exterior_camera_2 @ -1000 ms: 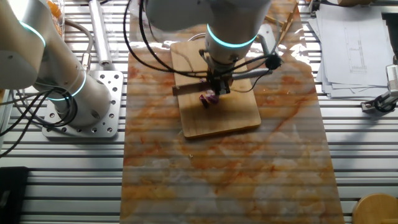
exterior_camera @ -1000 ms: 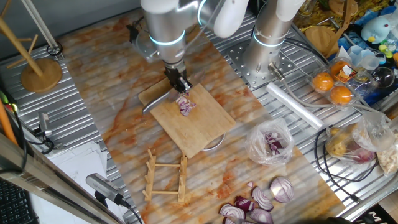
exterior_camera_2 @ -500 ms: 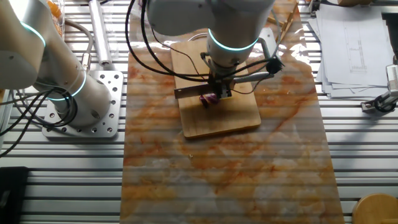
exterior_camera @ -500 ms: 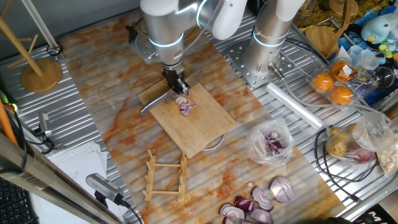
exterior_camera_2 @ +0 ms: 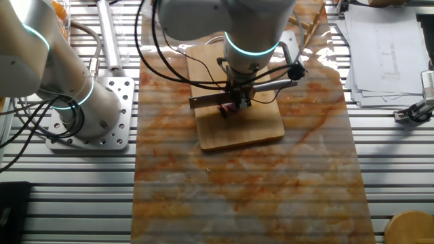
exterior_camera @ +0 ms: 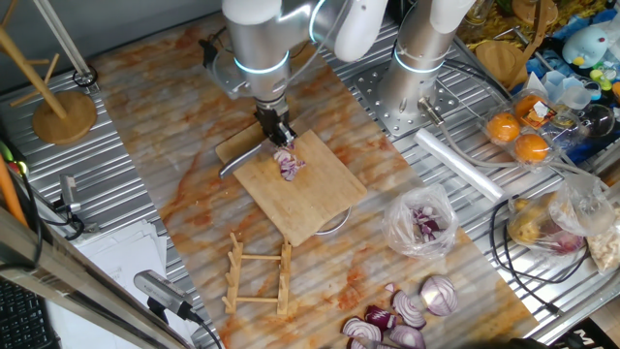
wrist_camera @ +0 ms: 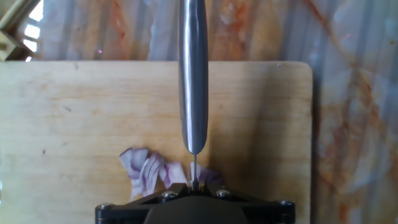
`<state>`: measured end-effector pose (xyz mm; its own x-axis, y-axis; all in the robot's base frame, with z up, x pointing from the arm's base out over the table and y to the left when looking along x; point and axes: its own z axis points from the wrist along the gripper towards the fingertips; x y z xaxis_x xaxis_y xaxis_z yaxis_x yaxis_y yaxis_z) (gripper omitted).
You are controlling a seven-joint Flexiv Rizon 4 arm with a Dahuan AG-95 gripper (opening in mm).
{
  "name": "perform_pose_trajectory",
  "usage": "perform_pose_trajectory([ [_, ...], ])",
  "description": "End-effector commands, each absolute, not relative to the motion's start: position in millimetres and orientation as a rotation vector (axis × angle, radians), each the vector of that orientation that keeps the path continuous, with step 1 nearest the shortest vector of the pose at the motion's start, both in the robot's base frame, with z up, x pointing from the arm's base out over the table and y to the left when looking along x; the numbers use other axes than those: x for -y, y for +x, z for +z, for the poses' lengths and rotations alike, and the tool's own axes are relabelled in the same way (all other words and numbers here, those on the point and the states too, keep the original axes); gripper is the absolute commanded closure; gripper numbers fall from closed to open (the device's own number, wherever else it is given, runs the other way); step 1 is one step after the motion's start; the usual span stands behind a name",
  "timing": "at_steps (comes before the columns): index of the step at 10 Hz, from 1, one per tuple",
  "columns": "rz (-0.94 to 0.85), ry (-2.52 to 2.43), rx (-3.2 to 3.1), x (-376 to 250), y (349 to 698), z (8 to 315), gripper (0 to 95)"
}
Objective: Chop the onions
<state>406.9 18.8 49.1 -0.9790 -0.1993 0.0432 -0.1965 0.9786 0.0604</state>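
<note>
Onions (wrist_camera: 163, 176) heaped mid board (wrist_camera: 74, 118), directly under gripper (exterior_camera: 278, 133). Gripper clamped on knife (wrist_camera: 193, 68), handle pointing away across board, blade edge on over pile. Risks: bits scattering off board on a hard chop; blade missing the loose left bits; board sliding on slick mat (exterior_camera: 184, 184).

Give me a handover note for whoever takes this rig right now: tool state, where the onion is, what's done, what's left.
Tool: shut on the knife, blade edge-down over the cutting board.
Onions: small purple-white heap on the board, under the blade near the handle end.
Done: the heap is already cut into several loose pieces.
Left: pieces look coarse; more chops are likely needed.
Nearby: bigger onion halves at the table edge and a bag of onion pieces.
</note>
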Motion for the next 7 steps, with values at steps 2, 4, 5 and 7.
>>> perform_pose_trajectory([
  [2,-0.107,0.296,3.086,-16.8,405.9,36.9,95.0],
  [4,-0.134,0.293,3.087,-17.1,405.8,40.7,95.0],
  [5,-0.136,0.291,3.087,-17.2,405.5,48.4,95.0],
  [7,-0.127,0.287,3.086,-16.7,404.1,62.6,95.0],
])
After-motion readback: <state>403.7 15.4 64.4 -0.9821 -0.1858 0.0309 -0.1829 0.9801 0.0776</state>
